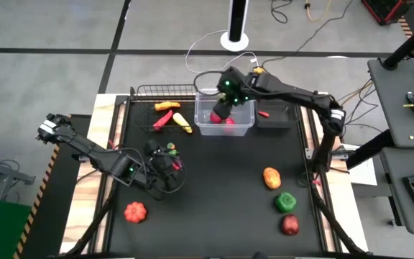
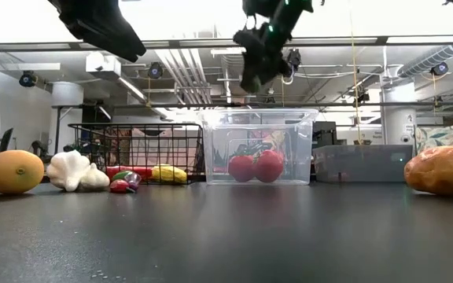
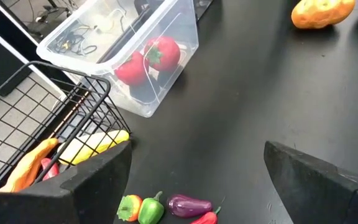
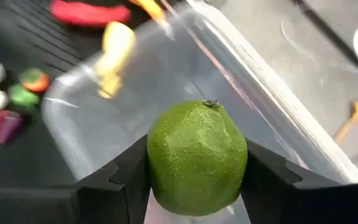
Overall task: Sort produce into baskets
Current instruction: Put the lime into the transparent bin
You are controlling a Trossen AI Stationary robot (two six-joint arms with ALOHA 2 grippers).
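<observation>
My right gripper (image 4: pixel 196 163) is shut on a round green fruit (image 4: pixel 197 155) above the clear plastic bin (image 1: pixel 225 122), which holds two red tomatoes (image 2: pixel 256 167). The gripper also shows in the high view (image 1: pixel 221 109) and the low view (image 2: pixel 256 72). My left gripper (image 3: pixel 197 171) is open and empty above a small green pepper (image 3: pixel 151 208), a purple eggplant (image 3: pixel 188 204) and a red chilli (image 3: pixel 205 218) lying on the table's left half (image 1: pixel 167 165). The black wire basket (image 1: pixel 157 101) holds a carrot, a corn cob and a chilli. The low dark tray (image 1: pixel 273 115) stands to the right of the bin. My right gripper pinches the green fruit by two opposite sides (image 4: pixel 157 168) between its two fingers. The fingers come from above, pointing down. The fruit is lifted clear, over the open top of the clear bin, its stem end (image 4: pixel 211 103) turned away from the wrist.
An orange pumpkin (image 1: pixel 135 211) lies near the front left. At the right lie an orange-yellow fruit (image 1: pixel 272 177), a green pepper (image 1: pixel 285 201) and a red fruit (image 1: pixel 290 224). White garlic (image 2: pixel 73 170) lies near the left gripper. A red chilli (image 1: pixel 264 114) lies by the dark tray.
</observation>
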